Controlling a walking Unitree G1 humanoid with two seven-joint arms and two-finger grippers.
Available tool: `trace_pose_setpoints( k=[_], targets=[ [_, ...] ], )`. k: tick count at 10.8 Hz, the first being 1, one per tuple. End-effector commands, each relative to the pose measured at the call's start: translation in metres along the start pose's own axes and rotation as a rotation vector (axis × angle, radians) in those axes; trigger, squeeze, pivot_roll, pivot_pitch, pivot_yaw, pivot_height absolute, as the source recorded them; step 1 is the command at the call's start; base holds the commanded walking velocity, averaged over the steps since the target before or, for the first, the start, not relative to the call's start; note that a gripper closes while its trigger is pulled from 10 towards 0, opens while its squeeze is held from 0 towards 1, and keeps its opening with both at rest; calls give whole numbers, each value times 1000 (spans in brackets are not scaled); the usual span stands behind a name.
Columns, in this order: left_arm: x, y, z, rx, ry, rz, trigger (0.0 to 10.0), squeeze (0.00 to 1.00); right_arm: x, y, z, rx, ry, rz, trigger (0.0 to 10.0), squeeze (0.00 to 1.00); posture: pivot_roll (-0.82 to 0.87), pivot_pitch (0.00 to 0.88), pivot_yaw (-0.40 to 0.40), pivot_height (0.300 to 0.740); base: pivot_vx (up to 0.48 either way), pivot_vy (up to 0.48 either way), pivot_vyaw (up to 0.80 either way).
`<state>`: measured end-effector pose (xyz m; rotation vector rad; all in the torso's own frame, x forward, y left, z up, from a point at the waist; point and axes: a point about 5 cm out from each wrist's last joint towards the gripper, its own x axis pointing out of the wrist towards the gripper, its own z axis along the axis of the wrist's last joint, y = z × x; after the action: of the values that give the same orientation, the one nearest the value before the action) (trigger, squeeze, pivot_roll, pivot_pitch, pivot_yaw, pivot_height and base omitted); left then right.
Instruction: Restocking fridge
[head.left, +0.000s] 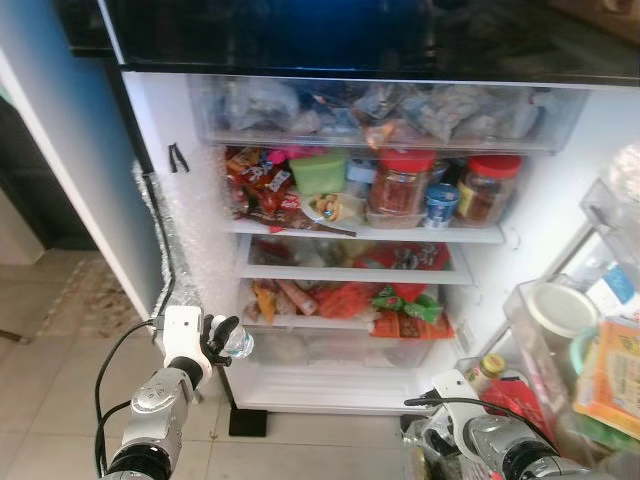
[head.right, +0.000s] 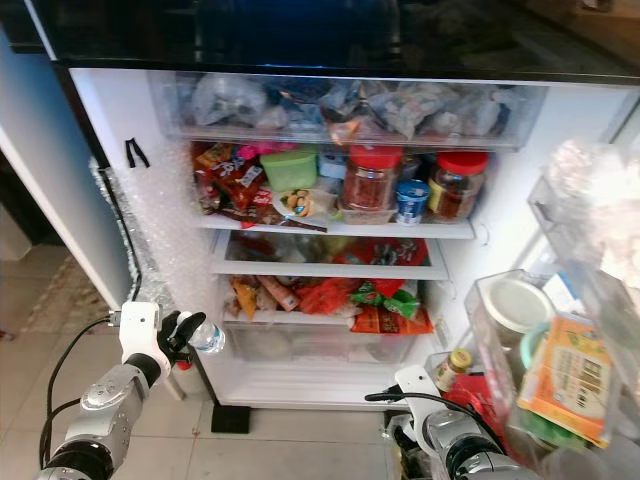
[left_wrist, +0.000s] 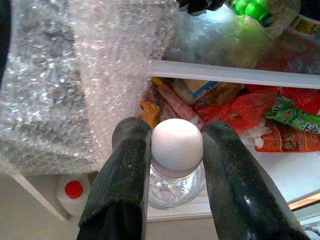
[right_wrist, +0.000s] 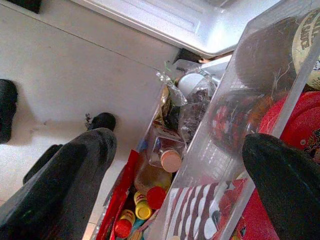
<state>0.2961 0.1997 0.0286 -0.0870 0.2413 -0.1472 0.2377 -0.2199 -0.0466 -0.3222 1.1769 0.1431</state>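
The fridge stands open before me, its shelves packed with snack packets, jars and tubs. My left gripper is shut on a small clear water bottle with a white cap, held low at the fridge's left front, level with the lower shelf. In the left wrist view the two black fingers clamp the bottle's neck. My right gripper hangs open low on the right, over bottles in the bottom door bin.
The fridge door on the right carries clear bins with a lidded tub and cartons. Bubble wrap lines the fridge's left wall. A white jug with a red cap stands on the tiled floor beside the fridge.
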Motion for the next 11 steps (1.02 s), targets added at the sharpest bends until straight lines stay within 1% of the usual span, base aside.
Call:
trace_pose_setpoints(
  k=[1, 8, 11],
  targets=[
    [-1, 0, -2, -6, 8, -2, 10000, 0, -4, -19, 3, -5, -2, -96, 10000, 0, 23, 0, -67, 740, 0, 0, 0],
    [-1, 1, -1, -3, 10, -8, 10000, 0, -5, -21, 1, 44, 31, -157, 10000, 0, 23, 0, -62, 740, 0, 0, 0],
    [0, 0, -1, -3, 12, -10, 10000, 0, -5, -21, 1, 48, 38, -171, 10000, 0, 23, 0, -61, 740, 0, 0, 0]
  ],
)
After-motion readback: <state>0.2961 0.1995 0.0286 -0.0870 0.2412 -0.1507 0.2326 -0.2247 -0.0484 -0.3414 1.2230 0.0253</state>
